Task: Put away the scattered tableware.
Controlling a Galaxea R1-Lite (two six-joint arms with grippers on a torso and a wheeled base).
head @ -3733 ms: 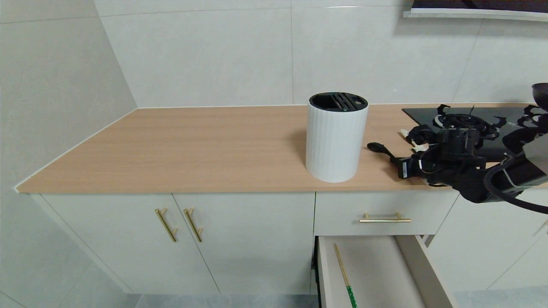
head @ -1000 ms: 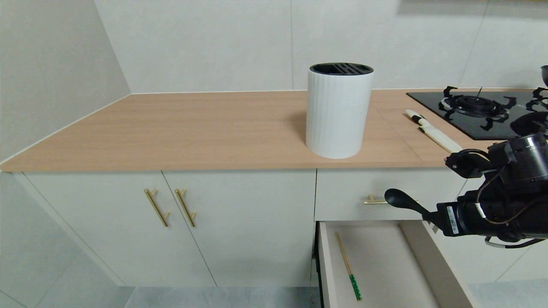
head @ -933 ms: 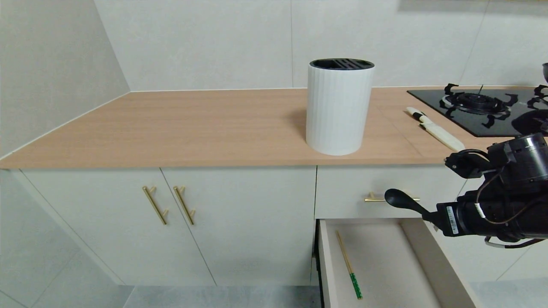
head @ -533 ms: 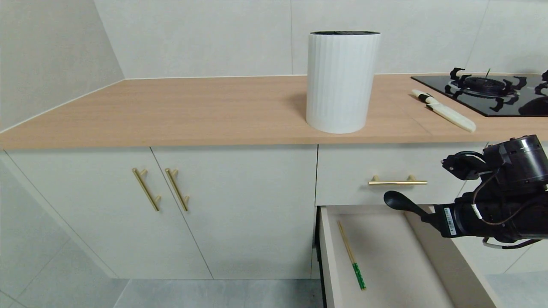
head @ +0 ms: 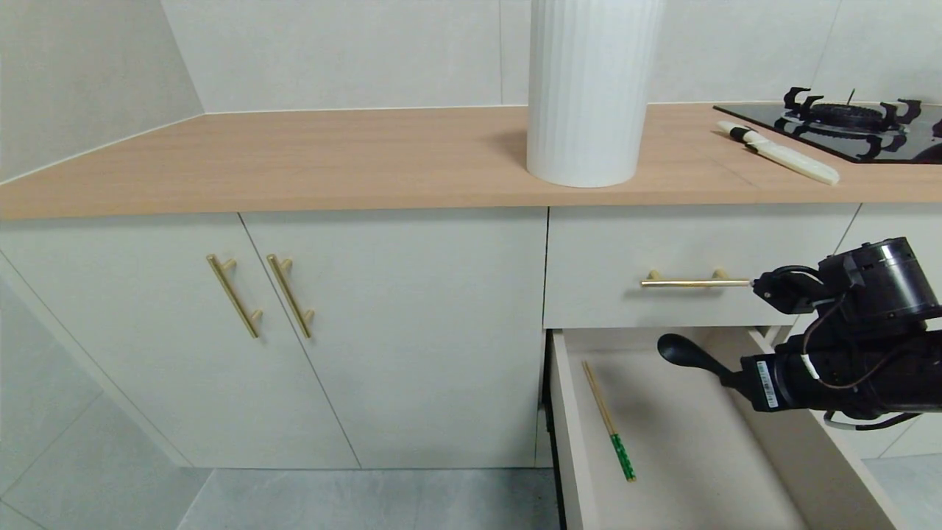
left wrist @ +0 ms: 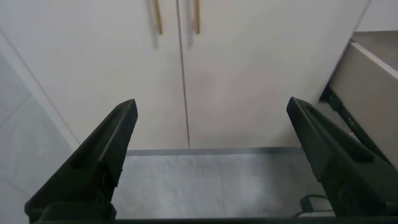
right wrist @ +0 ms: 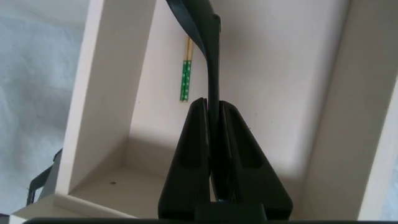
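My right jaws clenched on a spoon (head: pixel 681 350) over the drawer (head: pixel 568 442), chopsticks (head: pixel 609 423) inside, my left jaws spread.

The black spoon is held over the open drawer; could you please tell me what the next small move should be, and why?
Probably lower the right gripper into the drawer: it is shut on the handle of the black spoon, whose bowl hangs above the floor, clear of the chopsticks.

Head camera faces the cabinets (head: pixel 412 331); right wrist camera peers closely into the shared drawer (head: pixel 684 456).
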